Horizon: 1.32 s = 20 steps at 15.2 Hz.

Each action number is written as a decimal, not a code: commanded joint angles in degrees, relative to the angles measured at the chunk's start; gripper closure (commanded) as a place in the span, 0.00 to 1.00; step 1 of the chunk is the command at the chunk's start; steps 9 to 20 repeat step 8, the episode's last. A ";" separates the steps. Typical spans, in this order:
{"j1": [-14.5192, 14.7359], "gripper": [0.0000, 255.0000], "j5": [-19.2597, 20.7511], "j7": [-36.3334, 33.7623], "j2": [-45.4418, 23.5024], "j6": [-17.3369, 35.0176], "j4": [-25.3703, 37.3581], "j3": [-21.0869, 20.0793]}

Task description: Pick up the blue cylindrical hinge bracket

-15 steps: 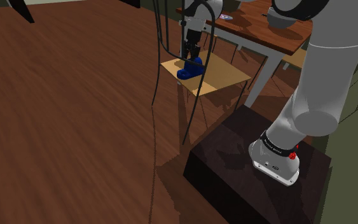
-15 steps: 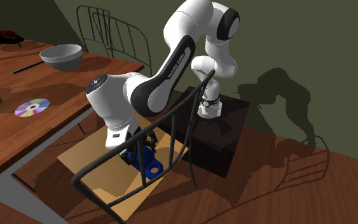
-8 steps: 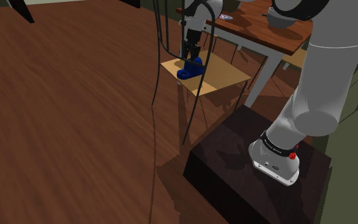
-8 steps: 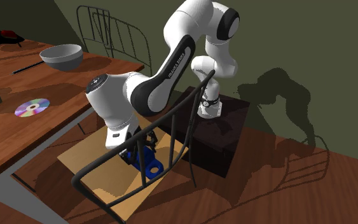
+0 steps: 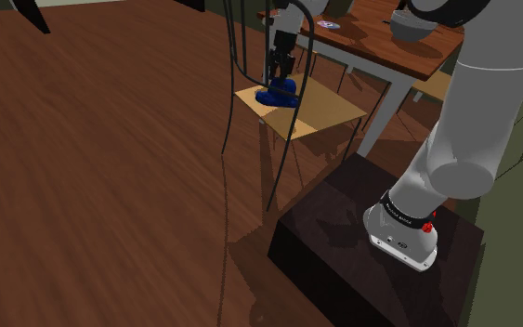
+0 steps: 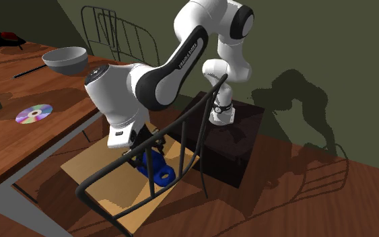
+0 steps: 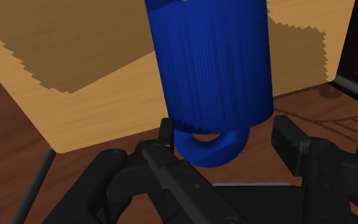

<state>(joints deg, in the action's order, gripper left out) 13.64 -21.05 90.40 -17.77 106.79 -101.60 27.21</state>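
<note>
The blue cylindrical hinge bracket [image 5: 278, 91] hangs just above the tan seat of a chair [image 5: 322, 111], clasped from above by my black gripper [image 5: 281, 71]. The second exterior view has the bracket [image 6: 159, 169] under the white wrist, behind the chair's dark wire back, with the gripper [image 6: 144, 152] shut on it. In the wrist view the ribbed blue cylinder [image 7: 212, 63] sits between my two fingers, whose gripper point [image 7: 225, 137] lies near its ringed end. The tan seat [image 7: 95, 108] lies beneath it.
A brown table [image 6: 6, 145] beside the chair carries a grey bowl [image 6: 65, 59] and a shiny disc [image 6: 34, 113]. The chair's wire back [image 6: 181, 141] curves close to the arm. My dark stand [image 5: 343, 251] sits on the wooden floor [image 5: 101, 167].
The arm has risen a little and the blue bracket has come up with it, off the chair seat. The fingers stay shut on it.
</note>
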 commanded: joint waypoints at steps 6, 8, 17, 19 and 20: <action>0.05 1.00 1.23 -1.56 1.76 -4.65 3.33 0.40; 0.05 1.00 1.25 -1.59 1.79 -4.74 3.41 0.41; 0.05 1.00 1.25 -1.59 1.79 -4.74 3.41 0.41; 0.05 1.00 1.25 -1.59 1.79 -4.74 3.41 0.41; 0.05 1.00 1.25 -1.59 1.79 -4.74 3.41 0.41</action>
